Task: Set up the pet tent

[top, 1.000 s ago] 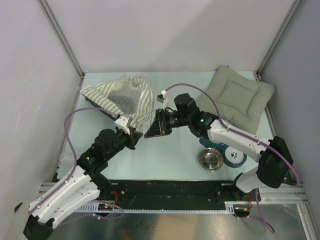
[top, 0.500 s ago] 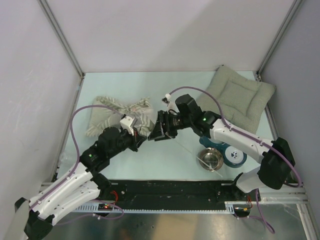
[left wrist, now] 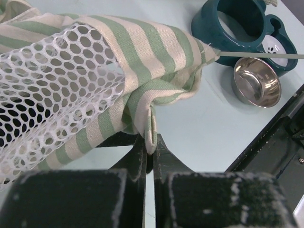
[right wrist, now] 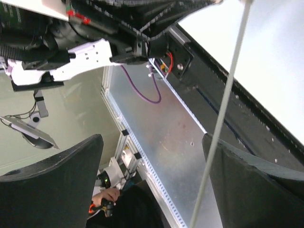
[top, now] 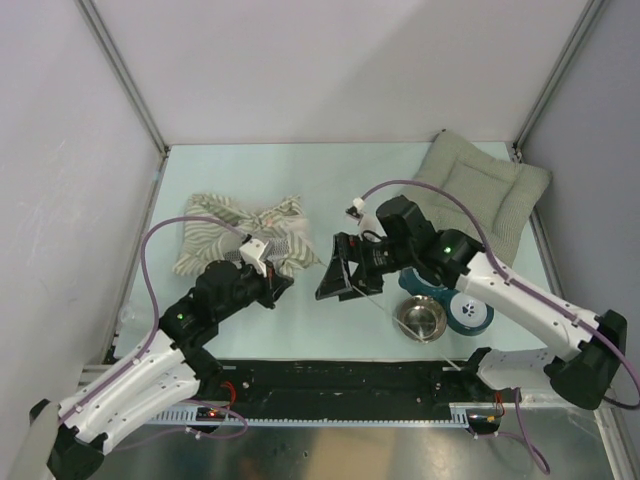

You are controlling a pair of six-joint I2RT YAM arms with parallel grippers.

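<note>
While the left gripper point(top: 282, 278) is clenched on a fold of striped cloth, the pet tent point(top: 235, 232) lies collapsed in a low heap on the tabletop point(top: 330, 180). It is well to the left of the steel bowl point(top: 420, 320) and farther from the arm bases than the bowl.

- Left wrist view: the left gripper point(left wrist: 149, 142) has its jaws pressed together. A pinch of green-and-cream striped hem stands upright between them.
- The tent's mesh panel point(left wrist: 52, 90) bulges up on the side away from the steel bowl point(left wrist: 256, 88).
- A thin white rod point(left wrist: 256, 55) sticks out of the tent's point(left wrist: 156, 52) nearest corner and runs toward the bowl. It passes just beyond the bowl's rim.
- Top view: the rod point(top: 405, 325) slants across the bowl toward the near edge.
- The right gripper point(top: 332, 272) is released, jaws spread wide. It hangs between the tent and the bowl, clear of the cloth.
- Right wrist view: the rod point(right wrist: 221, 118) crosses the gap of the right gripper point(right wrist: 152, 140), closer to one of the fingers point(right wrist: 247, 190). Whether it touches that finger I cannot tell. Nothing is gripped.
- A teal feeder stand point(top: 462, 308) sits touching the bowl's right side. In the left wrist view the stand point(left wrist: 237, 23) is just beyond the bowl.
- A quilted grey-green cushion point(top: 480, 195) lies well beyond the bowl, toward the far right corner.
</note>
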